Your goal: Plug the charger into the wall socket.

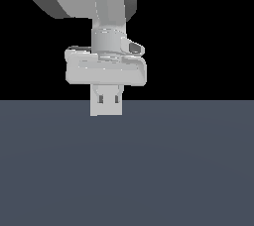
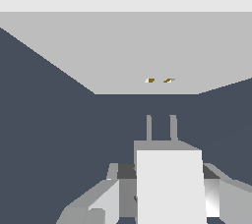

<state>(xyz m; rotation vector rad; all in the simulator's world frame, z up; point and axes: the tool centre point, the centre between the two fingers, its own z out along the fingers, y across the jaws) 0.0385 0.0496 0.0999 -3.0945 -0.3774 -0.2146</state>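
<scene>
Gripper point(image 2: 162, 196) clamped on charger point(image 2: 170, 188) (prongs forward), near wall socket point(image 2: 147, 56); dark floor point(image 1: 173, 170)

flat even render, pixelated edges, shadowless

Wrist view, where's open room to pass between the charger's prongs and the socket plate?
The dark floor strip between the charger prongs and the wall socket is bare, and so is the floor either side of the plate. It's crowded only at the gripper, whose fingers flank the charger body closely.
</scene>
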